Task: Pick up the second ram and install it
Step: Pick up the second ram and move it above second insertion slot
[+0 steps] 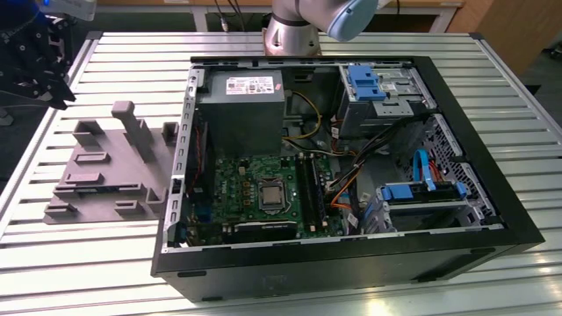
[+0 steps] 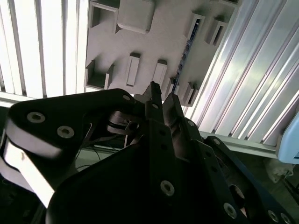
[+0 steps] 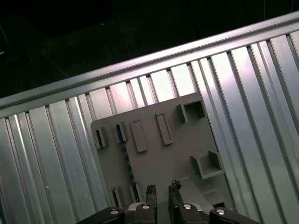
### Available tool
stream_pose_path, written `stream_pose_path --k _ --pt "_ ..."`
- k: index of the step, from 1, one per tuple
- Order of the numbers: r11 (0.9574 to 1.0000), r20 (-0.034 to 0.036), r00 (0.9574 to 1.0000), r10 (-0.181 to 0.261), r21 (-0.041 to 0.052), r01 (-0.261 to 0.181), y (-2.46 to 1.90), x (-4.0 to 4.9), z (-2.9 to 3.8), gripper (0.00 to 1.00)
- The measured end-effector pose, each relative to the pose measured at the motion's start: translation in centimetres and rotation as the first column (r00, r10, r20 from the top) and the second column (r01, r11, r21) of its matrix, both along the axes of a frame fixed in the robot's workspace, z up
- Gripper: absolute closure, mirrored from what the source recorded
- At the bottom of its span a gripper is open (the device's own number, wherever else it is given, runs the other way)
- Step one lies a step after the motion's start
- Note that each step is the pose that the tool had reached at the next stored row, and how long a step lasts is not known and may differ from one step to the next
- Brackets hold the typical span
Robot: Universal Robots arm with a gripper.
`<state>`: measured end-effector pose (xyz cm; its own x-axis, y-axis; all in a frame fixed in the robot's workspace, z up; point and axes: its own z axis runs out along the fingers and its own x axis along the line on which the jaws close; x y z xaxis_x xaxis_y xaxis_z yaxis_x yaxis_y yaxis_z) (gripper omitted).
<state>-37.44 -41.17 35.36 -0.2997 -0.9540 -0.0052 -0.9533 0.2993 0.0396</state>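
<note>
The second ram (image 2: pixel 188 46) stands on edge in a slot of the grey moulded holder block (image 2: pixel 159 37). It shows as a thin dark blue strip (image 3: pixel 120 134) in both wrist views. My gripper (image 3: pixel 162 188) hovers above the block and off to one side of the strip, touching nothing. Its two fingers stand parallel with a narrow gap and nothing between them. In the exterior view the gripper (image 1: pixel 54 92) hangs at the far upper left, above and beyond the holder block (image 1: pixel 105 171). The green motherboard (image 1: pixel 263 191) lies in the open case with its long black sockets (image 1: pixel 307 187).
The open black computer case (image 1: pixel 351 263) takes up the middle and the exterior view's right. Inside it are the grey power supply (image 1: pixel 241 108), blue drive brackets (image 1: pixel 422 192) and loose cables (image 1: pixel 351 178). Everything rests on a ribbed metal table (image 1: pixel 88 263), whose edge (image 3: pixel 140 65) runs near the block.
</note>
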Motion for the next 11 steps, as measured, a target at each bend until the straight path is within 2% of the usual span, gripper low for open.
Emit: stream_pose_path --k 7,11 --pt "1.0 0.0 1.0 0.002 0.0 -0.002 0.0 0.0 -0.02 0.75" --pt "0.9995 0.0001 0.9995 0.032 0.0001 -0.032 -0.1 -0.01 -0.19 0.75"
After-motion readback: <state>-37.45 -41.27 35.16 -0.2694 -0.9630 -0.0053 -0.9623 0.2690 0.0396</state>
